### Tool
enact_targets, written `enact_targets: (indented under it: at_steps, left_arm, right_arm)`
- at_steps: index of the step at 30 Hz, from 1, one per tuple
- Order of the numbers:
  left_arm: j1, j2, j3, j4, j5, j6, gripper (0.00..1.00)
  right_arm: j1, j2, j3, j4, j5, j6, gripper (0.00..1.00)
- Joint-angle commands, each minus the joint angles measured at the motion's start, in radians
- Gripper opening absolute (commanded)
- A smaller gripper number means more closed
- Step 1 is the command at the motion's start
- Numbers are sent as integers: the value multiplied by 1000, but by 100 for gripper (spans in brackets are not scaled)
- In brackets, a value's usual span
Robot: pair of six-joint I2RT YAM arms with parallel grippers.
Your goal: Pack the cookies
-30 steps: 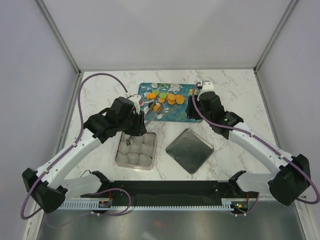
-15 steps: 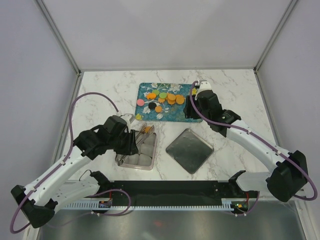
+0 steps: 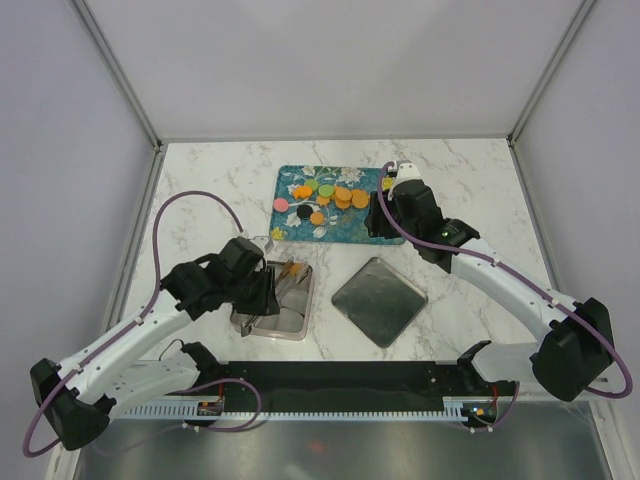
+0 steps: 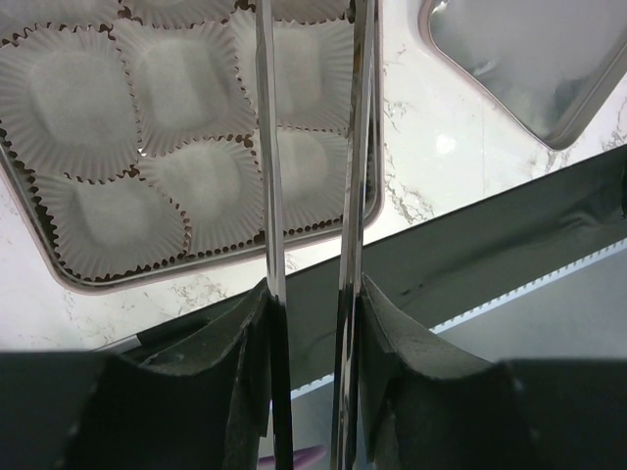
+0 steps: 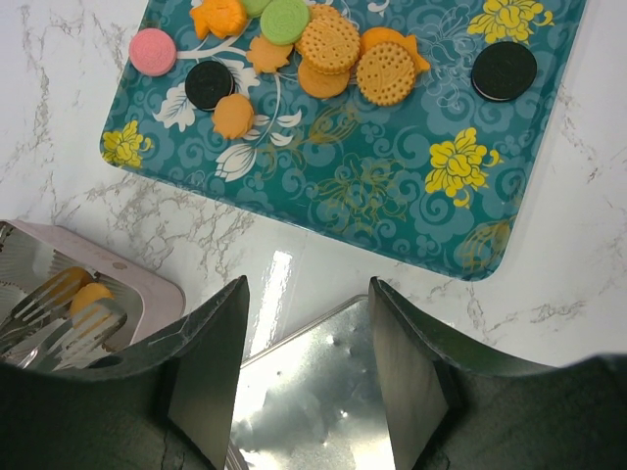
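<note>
The left claw point(image 4: 313, 294) is clamped on long steel tongs point(image 4: 267, 147), whose tips run off the top of the left wrist view. Seen from the right wrist, those tips meet an orange cookie point(image 5: 90, 294) over the pale pink rectangular tin point(image 5: 142, 279) of white crinkled paper cups point(image 4: 157, 69) — gripped or lying there, I cannot tell. The right claw point(image 5: 309, 294) gapes wide, empty, above the marble desk point(image 3: 200, 190) — between the teal flowered tray point(image 5: 392, 186) bearing the other cookies point(image 5: 384, 73) and a square metal lid point(image 5: 304, 392).
</note>
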Motion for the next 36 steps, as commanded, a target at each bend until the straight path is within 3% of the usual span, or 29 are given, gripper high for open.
enact_targets:
  at_steps: [1, 25, 36]
  left_arm:
    - [-6, 10, -17, 73, -26, -32, 40]
    - [-6, 5, -31, 90, -24, -16, 49]
    - [-5, 42, 139, 76, -43, 8, 46]
  right_arm:
    - [-2, 2, 22, 28, -12, -3, 60]
    - [-2, 4, 13, 36, -23, -1, 60]
    - [-1, 1, 20, 36, -28, -4, 60]
